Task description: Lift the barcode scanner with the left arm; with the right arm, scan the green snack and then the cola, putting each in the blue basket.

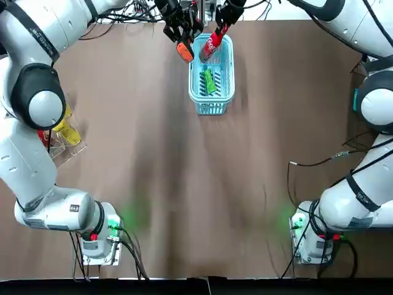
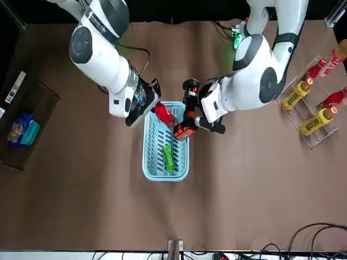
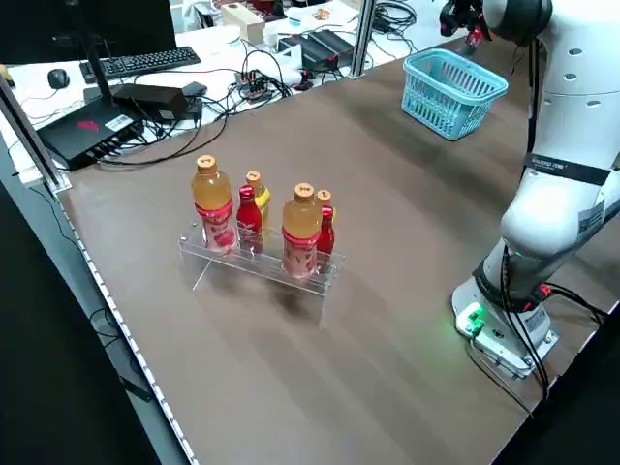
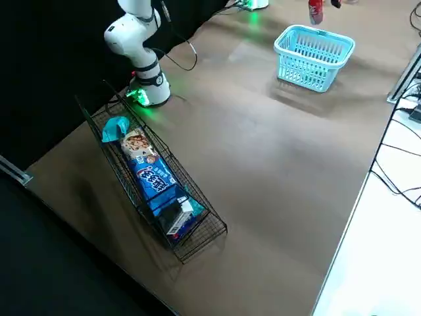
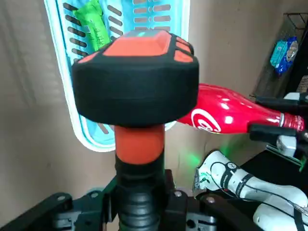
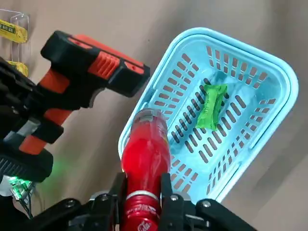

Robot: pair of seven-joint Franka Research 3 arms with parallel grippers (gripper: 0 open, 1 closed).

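My left gripper (image 1: pixel 179 29) is shut on the handle of the orange-and-black barcode scanner (image 1: pixel 184 51), held in the air just left of the blue basket's (image 1: pixel 228 92) far end. My right gripper (image 1: pixel 222 23) is shut on the neck of the red cola bottle (image 1: pixel 212 43), which hangs tilted over the basket's far rim. In the left wrist view the scanner's head (image 5: pixel 137 82) faces the cola (image 5: pixel 226 113) from close by. The green snack (image 1: pixel 209 81) lies inside the basket. The right wrist view shows the cola (image 6: pixel 144 154) above the basket (image 6: pixel 284 72), with the snack (image 6: pixel 211 106) below.
A clear rack of drink bottles (image 1: pixel 61 132) stands at the table's left edge. On the table's right side, a black wire tray (image 4: pixel 197 227) holds several snack packs. Cables trail along the far edge and by the right arm's base (image 1: pixel 313 163).
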